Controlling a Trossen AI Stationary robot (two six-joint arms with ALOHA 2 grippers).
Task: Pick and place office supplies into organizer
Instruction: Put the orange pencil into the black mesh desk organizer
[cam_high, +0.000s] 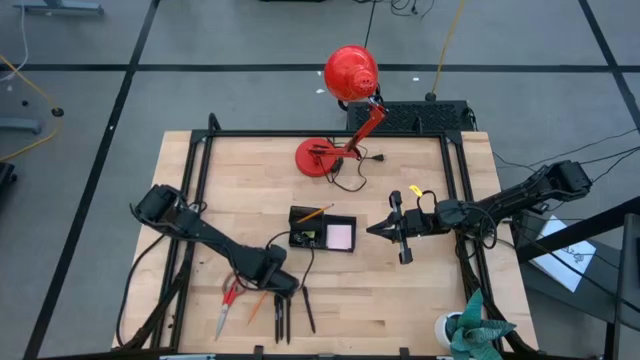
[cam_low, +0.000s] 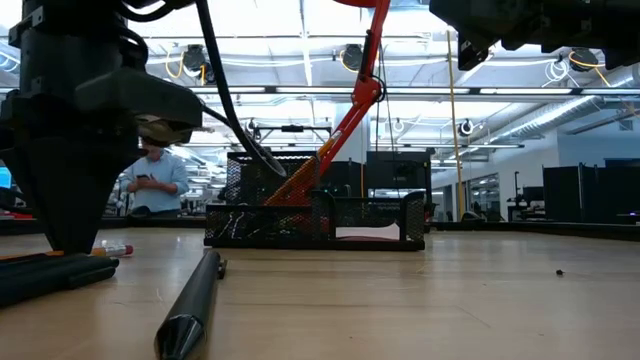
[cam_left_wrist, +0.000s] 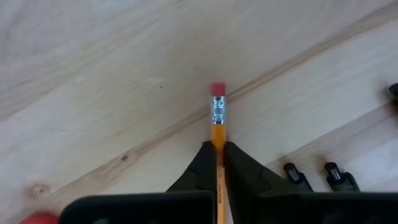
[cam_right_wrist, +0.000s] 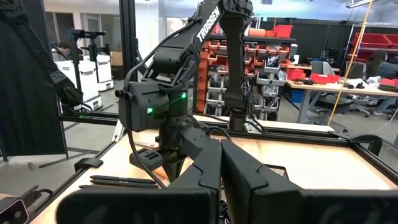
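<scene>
My left gripper (cam_high: 272, 283) stands near the table's near edge, pointing down, shut on an orange pencil (cam_high: 258, 305). Beside it lie red-handled scissors (cam_high: 228, 303) and black pens (cam_high: 281, 317), flat on the wood. The black mesh organizer (cam_high: 300, 213) sits mid-table. Its low section holds a pink sticky-note pad (cam_high: 341, 237), with a yellow-green piece (cam_high: 310, 238) beside it. A second orange pencil (cam_high: 315, 213) leans out of its taller section. My right gripper (cam_high: 373, 230) hovers shut just right of the organizer, touching nothing. My left gripper pinches the orange pencil's shaft (cam_left_wrist: 217, 138) between its two fingertips (cam_left_wrist: 202, 163), a short way behind the metal ferrule and pink eraser (cam_left_wrist: 217, 91). The fingers come from above, pointing down, across the pencil. The pencil lies level at the tabletop (cam_low: 108, 249); whether it is lifted, I cannot tell.
A red desk lamp (cam_high: 350, 72) stands on its round base (cam_high: 318, 157) at the far side, its cord trailing toward the organizer. One pen (cam_low: 192, 303) lies close to the low camera. A black frame (cam_high: 456, 190) rims the table. A person stands in the room behind.
</scene>
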